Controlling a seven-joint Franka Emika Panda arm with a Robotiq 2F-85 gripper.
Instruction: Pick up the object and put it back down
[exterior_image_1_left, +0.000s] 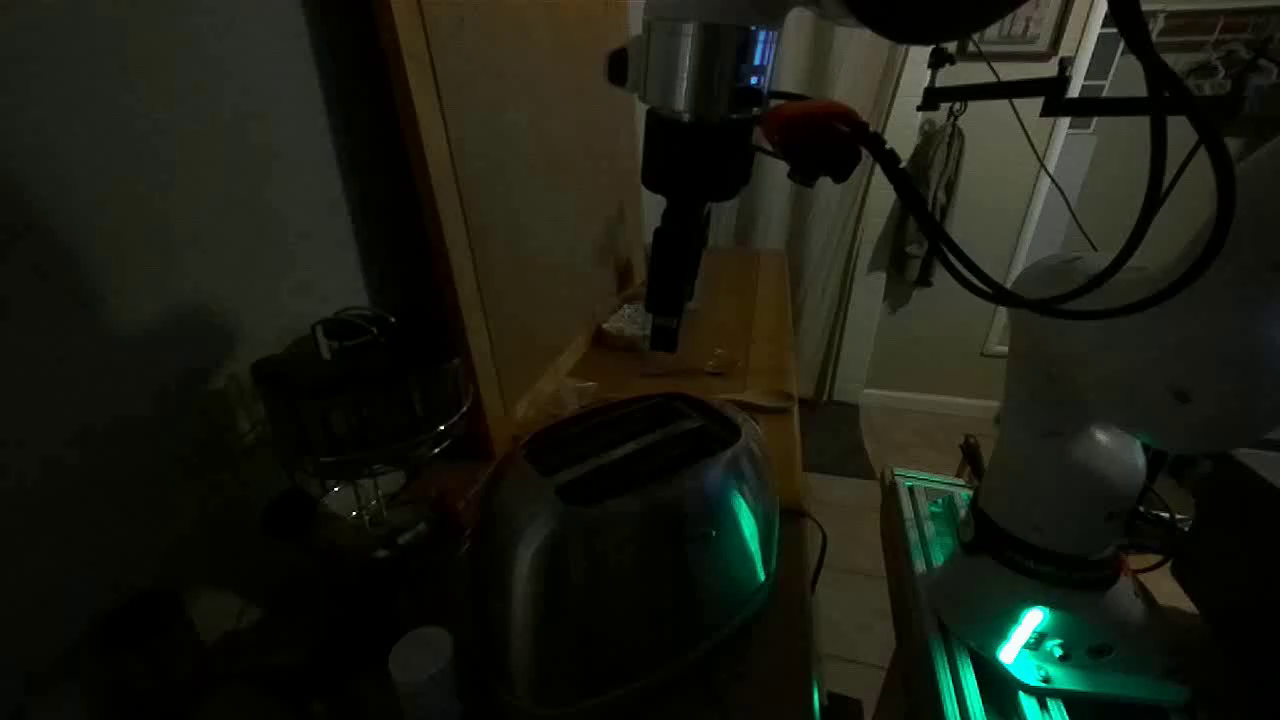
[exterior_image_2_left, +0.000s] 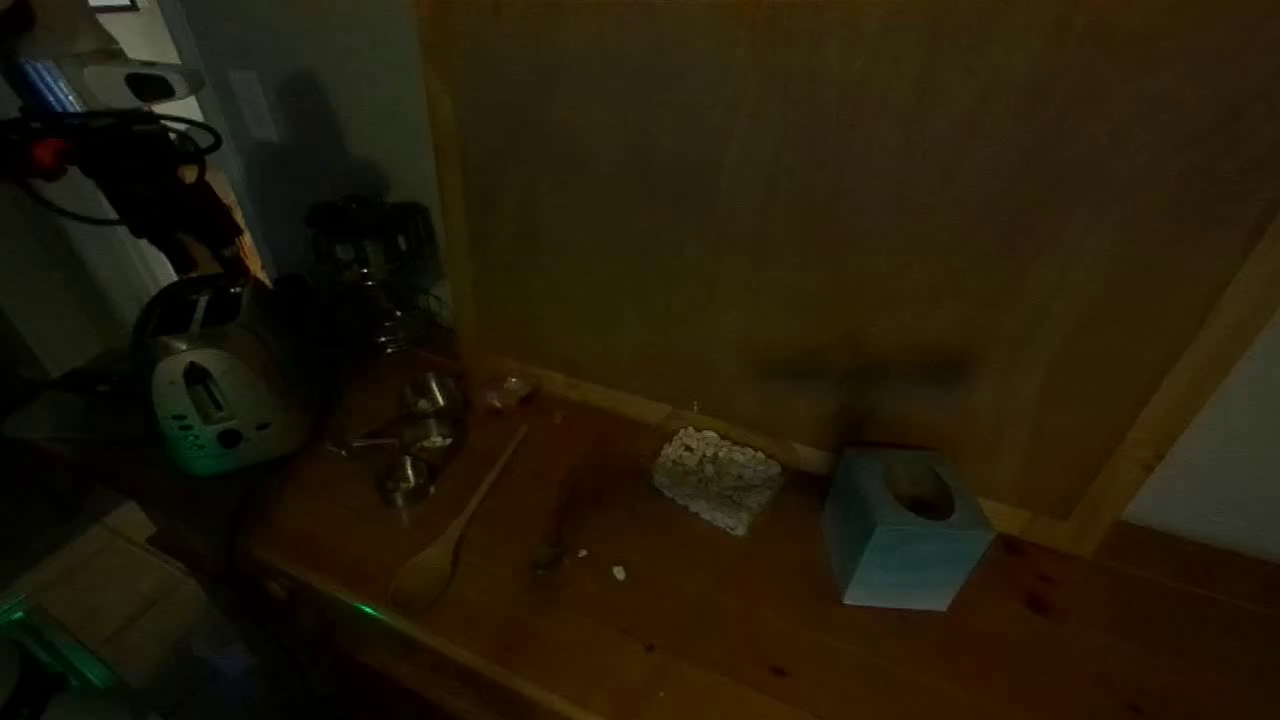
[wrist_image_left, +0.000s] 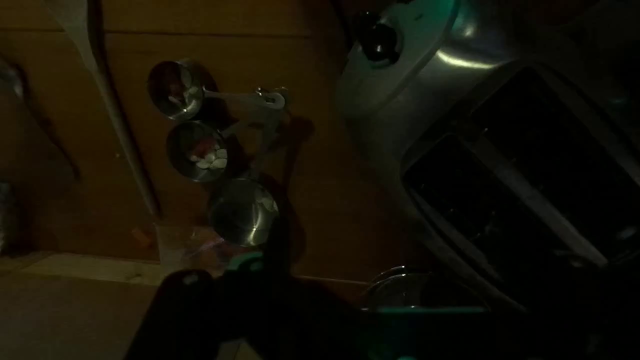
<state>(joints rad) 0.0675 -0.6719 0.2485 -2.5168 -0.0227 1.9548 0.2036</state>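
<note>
Which object the task means is not clear from the frames. My gripper (exterior_image_1_left: 665, 335) points down in the air, with nothing seen in its fingers. In an exterior view the gripper (exterior_image_2_left: 208, 262) shows two spread fingers above the toaster (exterior_image_2_left: 230, 420). Three metal measuring cups (wrist_image_left: 242, 212) lie on the wooden table in the wrist view, some holding pale bits. The cups (exterior_image_2_left: 407, 482) also show in an exterior view. A wooden spoon (exterior_image_2_left: 440, 555) lies beside them. In the wrist view one dark finger overlaps the edge of the largest cup; the other is lost in darkness.
The silver toaster (exterior_image_1_left: 640, 560) stands tall at the table's end. A dark appliance (exterior_image_1_left: 350, 400) stands by the wall. A bag of white pieces (exterior_image_2_left: 715, 480), a blue tissue box (exterior_image_2_left: 905, 540) and a small plastic bag (exterior_image_2_left: 507, 393) lie along the wooden wall panel (exterior_image_2_left: 800, 230). The scene is very dim.
</note>
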